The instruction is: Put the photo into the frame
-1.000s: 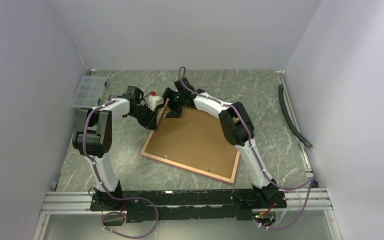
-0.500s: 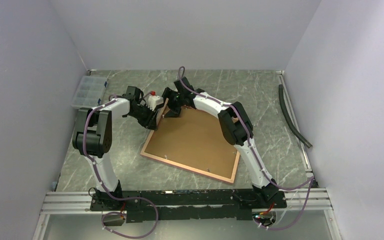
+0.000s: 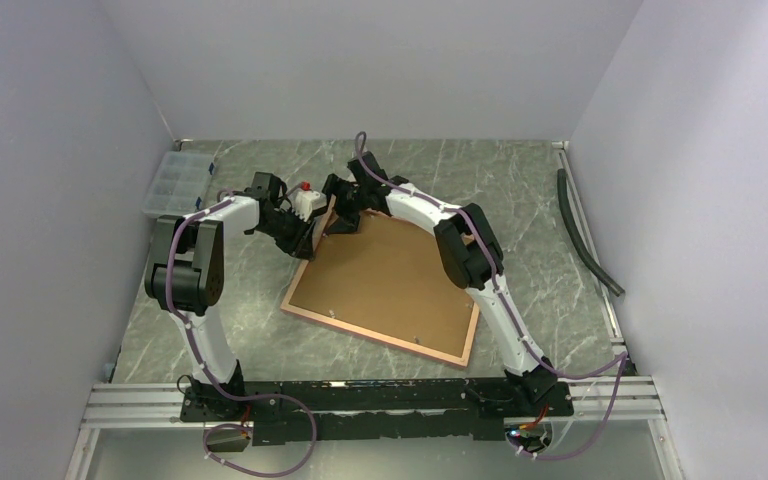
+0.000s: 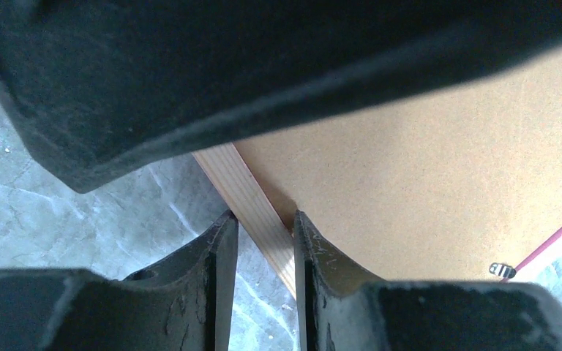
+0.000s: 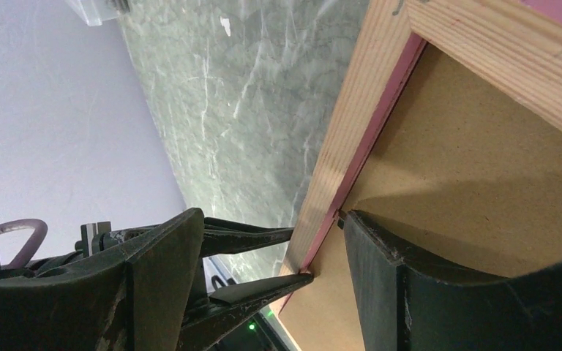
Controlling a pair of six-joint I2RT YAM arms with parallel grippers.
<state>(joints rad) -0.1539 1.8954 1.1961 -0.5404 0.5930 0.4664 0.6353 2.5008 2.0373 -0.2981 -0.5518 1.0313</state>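
Note:
The frame point(image 3: 378, 337) lies back up on the table, with the brown backing board point(image 3: 390, 275) inside its tan rails. The photo is hidden. My left gripper point(image 3: 310, 238) is at the frame's far left rail. In the left wrist view its jaws point(image 4: 265, 223) are closed across that wooden rail point(image 4: 245, 191). My right gripper point(image 3: 338, 222) is at the far corner and open. In the right wrist view point(image 5: 272, 216) one finger point(image 5: 380, 263) rests on the backing board beside the rail's pink inner edge point(image 5: 351, 139).
A clear plastic organiser box point(image 3: 172, 183) stands at the far left by the wall. A black hose point(image 3: 582, 235) lies along the right side. A small metal clip point(image 4: 501, 270) sits on the frame's back near the opposite rail.
My right gripper has shifted slightly left along the frame's far corner. The left gripper and the frame have not visibly moved.

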